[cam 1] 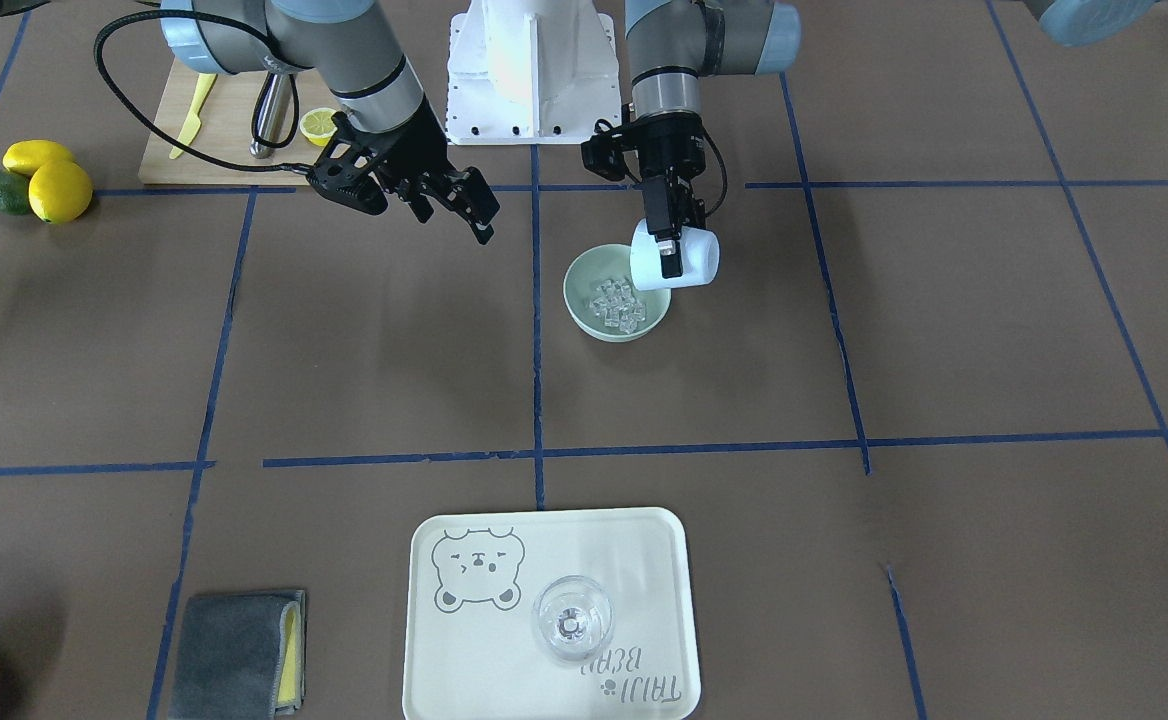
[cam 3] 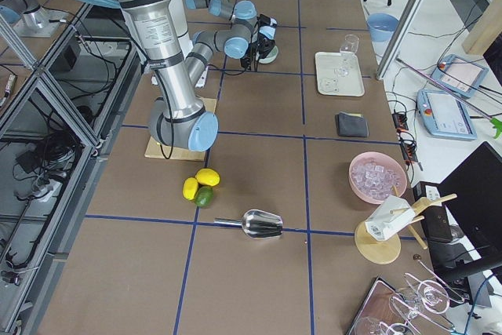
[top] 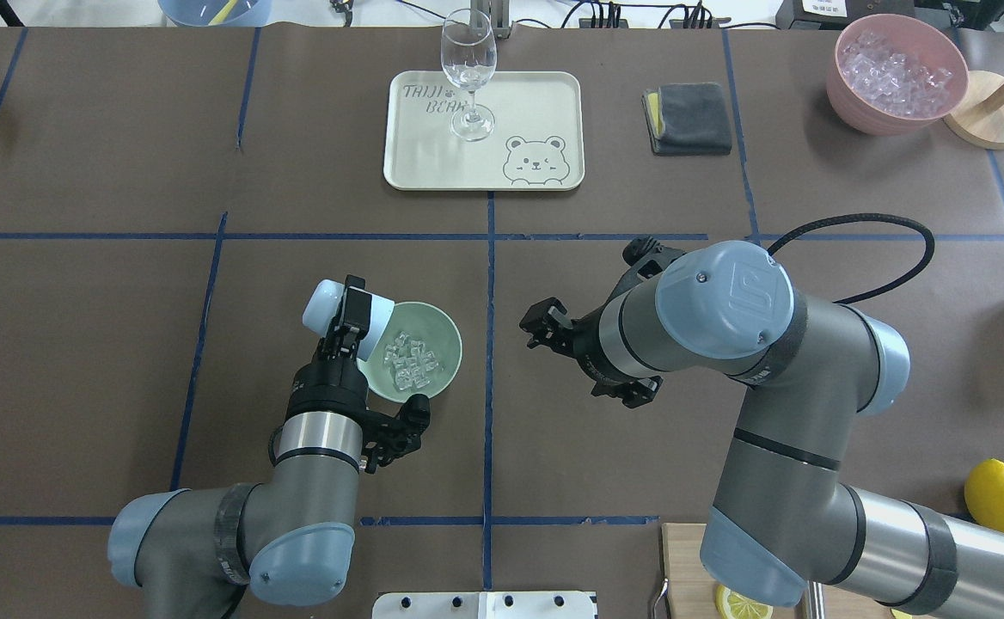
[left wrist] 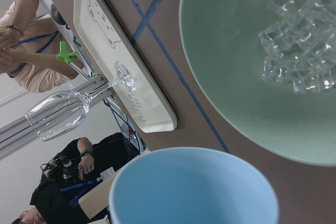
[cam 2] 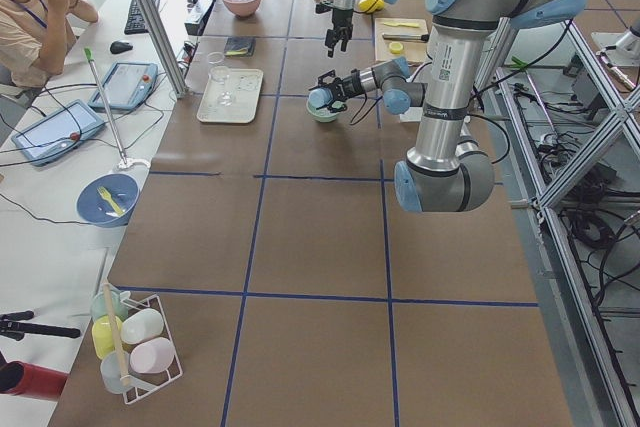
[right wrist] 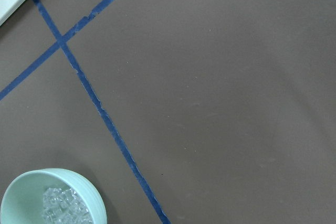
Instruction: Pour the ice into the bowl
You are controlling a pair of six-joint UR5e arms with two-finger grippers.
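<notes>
While the left gripper (cam 1: 669, 250) is clamping the tipped light blue cup (cam 1: 699, 258) over the round pale mint-green bowl (cam 1: 584, 290), sitting toward the robot's edge with the small clear ice cubes (cam 1: 616, 303) inside, and the right gripper (cam 1: 456, 215) is hanging open and empty, righting that cup slowly is looking wisest.

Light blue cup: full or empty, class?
Empty: the light blue cup shows a bare inside; small clear ice cubes lie in the round mint-green bowl.

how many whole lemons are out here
2. One lemon and a second lemon lie touching on the robot's right, beside a green fruit. A cut half on the board is not counted.
</notes>
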